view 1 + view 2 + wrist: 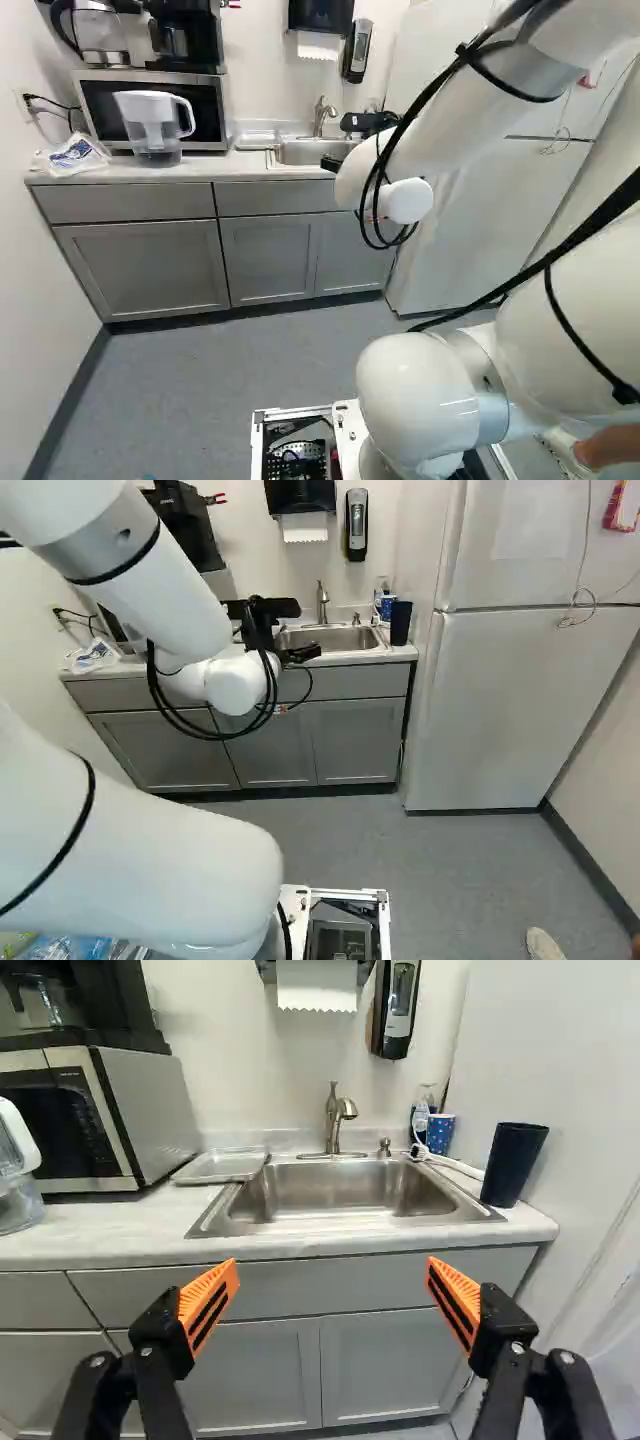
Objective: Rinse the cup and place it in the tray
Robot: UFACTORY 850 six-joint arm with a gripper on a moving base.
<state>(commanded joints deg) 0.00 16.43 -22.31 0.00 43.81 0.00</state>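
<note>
Looks to me like the job here is getting to the cup, and I'd take it to be the tall, dark navy cup with the tapered body (513, 1165), standing by the sink at the fridge end of the pale countertop (110, 1235). The black two-finger gripper with orange pads (332, 1265) is spread wide with nothing between its fingers, facing the front of the stainless steel sink (340, 1192), so it needs to shift toward the cup before going in. What I'd watch is the gap between the cup and the tall white fridge (520, 700): one finger has to fit in there, so line up square on the cup and go in slowly, or you'll shove it along the counter. That thin white cord (455, 1165) running behind it could snag too, and the small blue patterned cup (440, 1133) further back is close enough to get knocked. I'd close around the middle of the body, gently, since the taper could let the pads slide and I can't tell how stiff the wall is. That grip also leaves the rim free for water from the curved brushed-metal faucet (335, 1120). Lift straight up before crossing the basin, because the shallow rectangular tray (220, 1166) sits on the opposite side of the sink and the faucet's in the neighbourhood.
</note>
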